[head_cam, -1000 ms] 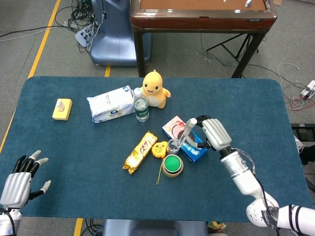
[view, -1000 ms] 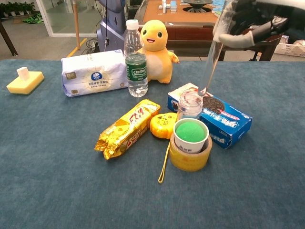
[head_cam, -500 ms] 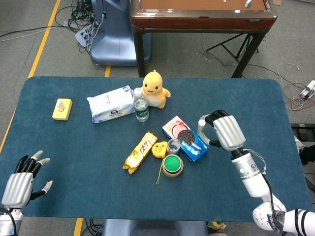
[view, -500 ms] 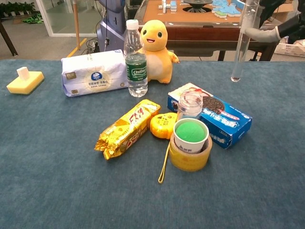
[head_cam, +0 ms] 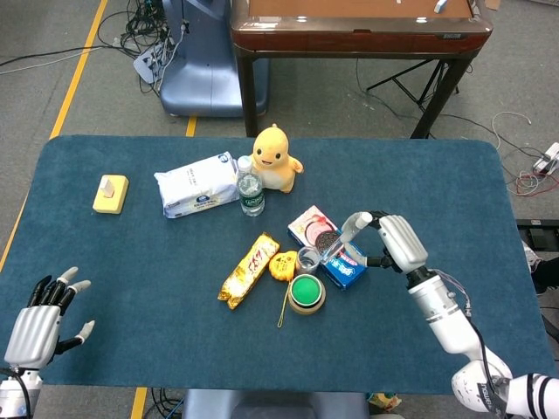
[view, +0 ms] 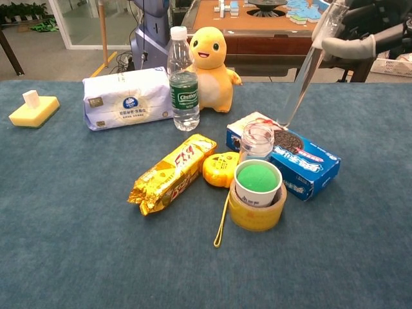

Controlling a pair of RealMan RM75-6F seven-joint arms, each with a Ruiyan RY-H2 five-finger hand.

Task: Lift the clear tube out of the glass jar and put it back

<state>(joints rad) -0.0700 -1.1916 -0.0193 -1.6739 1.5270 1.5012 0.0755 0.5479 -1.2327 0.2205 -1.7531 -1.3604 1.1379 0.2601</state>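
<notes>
Tube point(view: 308, 67) sits pinched in my right hand point(head_cam: 397, 244), slanting down from the fingers point(view: 351, 46), its lower tip over the cookie box point(view: 302, 162), just right of the jar point(view: 257, 141). My left hand point(head_cam: 35, 325) holds nothing, fingers spread.

Even, bright indoor light fills both views, and shadows on the table point(head_cam: 131, 262) are soft and short. Glare spots sit on the wooden table point(head_cam: 349, 17) at twelve o'clock in the head view. The chest view is sharp, bending slightly at its edges.
</notes>
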